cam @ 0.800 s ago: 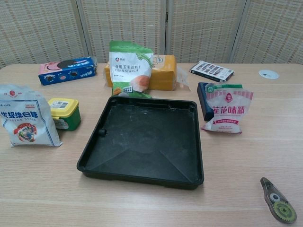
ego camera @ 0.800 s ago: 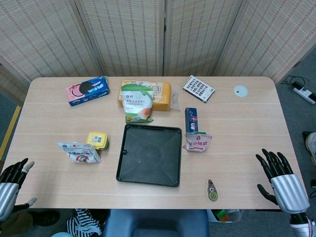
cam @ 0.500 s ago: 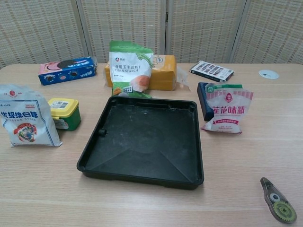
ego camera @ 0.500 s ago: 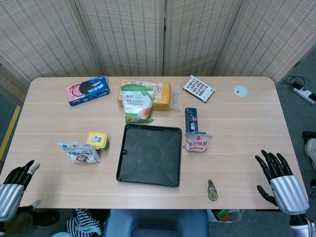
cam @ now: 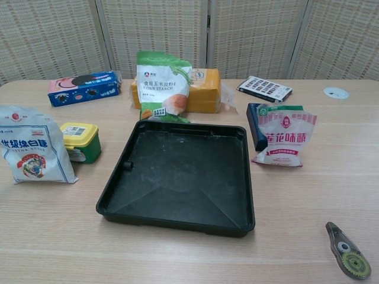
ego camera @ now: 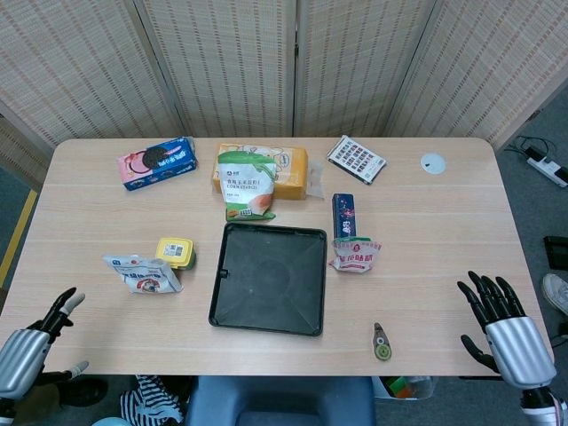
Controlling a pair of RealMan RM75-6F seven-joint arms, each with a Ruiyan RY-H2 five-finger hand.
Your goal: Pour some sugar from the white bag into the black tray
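Note:
The white sugar bag (ego camera: 142,273) (cam: 34,152) stands on the table's left side, left of the black tray (ego camera: 270,278) (cam: 179,179), which lies empty at the middle. My left hand (ego camera: 31,344) hovers at the table's near left corner, fingers spread, holding nothing, well short of the bag. At the near right edge my right hand (ego camera: 502,327) is also spread and empty. Neither hand shows in the chest view.
A yellow-lidded tin (ego camera: 175,252) sits beside the sugar bag. A corn starch bag (ego camera: 246,185) and an orange pack (ego camera: 288,170) stand behind the tray. A pink-and-white bag (ego camera: 355,255) and a dark box (ego camera: 343,214) lie right of it. A cookie box (ego camera: 158,162), a calculator (ego camera: 356,159) and a tape dispenser (ego camera: 382,343) lie around.
My left hand has slid right along the near left corner. The right hand has barely moved. Nothing on the table has moved.

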